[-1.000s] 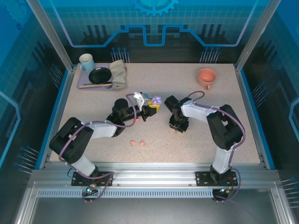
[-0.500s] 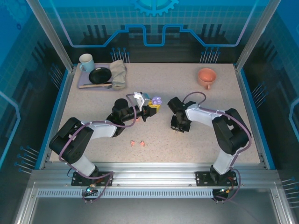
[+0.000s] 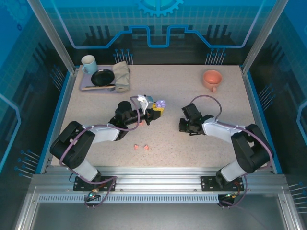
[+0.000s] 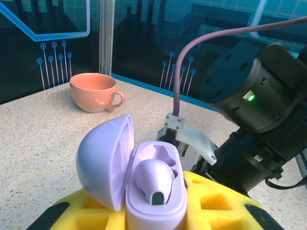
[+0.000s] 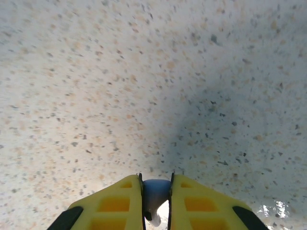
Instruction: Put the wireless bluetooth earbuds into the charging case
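My left gripper is shut on the lilac charging case, gripped low between its yellow fingers. The case's lid stands open to the left, and one lilac earbud sits in the near socket. In the top view the case is near the table's middle. My right gripper, a little to its right, is shut on a second lilac earbud, pinched between its yellow fingers just above the speckled table. Two salmon-pink earbuds lie on the table nearer the front.
An orange cup stands at the back right. At the back left, a tray holds a pale blue mug, a black pan and a folded cloth. The right arm's wrist looms close behind the case.
The right arm has swung to the right, its elbow now farther out. Its gripper has turned and its fingers have drawn in on the lilac earbud. The left arm and case have stayed put.
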### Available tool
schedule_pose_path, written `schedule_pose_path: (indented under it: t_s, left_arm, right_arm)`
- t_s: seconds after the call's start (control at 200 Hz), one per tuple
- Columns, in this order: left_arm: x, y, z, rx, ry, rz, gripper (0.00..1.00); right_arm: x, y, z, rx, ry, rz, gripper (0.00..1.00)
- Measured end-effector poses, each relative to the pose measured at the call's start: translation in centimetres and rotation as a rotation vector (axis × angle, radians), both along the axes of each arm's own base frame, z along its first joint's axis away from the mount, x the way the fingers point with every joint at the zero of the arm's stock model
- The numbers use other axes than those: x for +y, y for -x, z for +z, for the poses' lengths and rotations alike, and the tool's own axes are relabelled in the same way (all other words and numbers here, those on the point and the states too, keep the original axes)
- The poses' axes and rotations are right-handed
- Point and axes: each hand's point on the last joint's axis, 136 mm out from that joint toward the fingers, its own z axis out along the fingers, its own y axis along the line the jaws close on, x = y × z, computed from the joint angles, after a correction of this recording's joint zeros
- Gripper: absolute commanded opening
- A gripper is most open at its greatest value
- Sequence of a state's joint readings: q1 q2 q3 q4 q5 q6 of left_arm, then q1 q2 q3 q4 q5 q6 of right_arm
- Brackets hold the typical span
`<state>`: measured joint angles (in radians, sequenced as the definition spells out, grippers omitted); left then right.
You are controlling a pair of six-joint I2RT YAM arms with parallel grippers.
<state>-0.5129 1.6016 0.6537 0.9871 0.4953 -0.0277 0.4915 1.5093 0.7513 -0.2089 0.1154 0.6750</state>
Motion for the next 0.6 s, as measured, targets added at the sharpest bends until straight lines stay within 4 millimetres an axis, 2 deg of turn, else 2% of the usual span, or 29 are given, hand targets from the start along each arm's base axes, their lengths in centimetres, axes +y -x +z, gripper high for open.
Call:
schedule_pose_path:
  t_s: [0.275, 0.6]
  left_arm:
    - [0.0, 0.0, -0.2, 0.014, -0.004, 0.0, 0.0]
    - [0.0, 0.0, -0.3, 0.035, 0.005, 0.0, 0.0]
  right_arm:
    - [-0.6, -0.8, 3.3, -0.139, -0.072, 0.001, 0.15]
    - [-0.6, -0.7, 4.7, -0.182, -0.115, 0.004, 0.15]
